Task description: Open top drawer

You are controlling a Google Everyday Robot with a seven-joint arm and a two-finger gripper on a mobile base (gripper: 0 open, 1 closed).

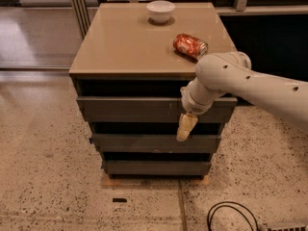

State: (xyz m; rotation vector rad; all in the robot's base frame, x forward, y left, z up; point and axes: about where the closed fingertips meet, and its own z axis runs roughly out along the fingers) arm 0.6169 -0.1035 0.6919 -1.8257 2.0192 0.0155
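The top drawer [130, 109] is the widest of three dark grey handleless drawers in a cabinet under a tan top [130, 42]. Its flat front carries small pale scratches right of centre. My gripper [185, 128] hangs from the white arm in front of the drawer's right part. Its pale fingers point down over the gap below the top drawer, just above the middle drawer [139, 142]. The drawer fronts step forward from the bottom drawer up, the top one standing out furthest.
A white bowl [160, 10] stands at the back of the cabinet top. A red soda can [190, 46] lies on its side at the right. A black cable [231, 216] loops on the speckled floor at the front right. The bottom drawer [154, 167] sits lowest.
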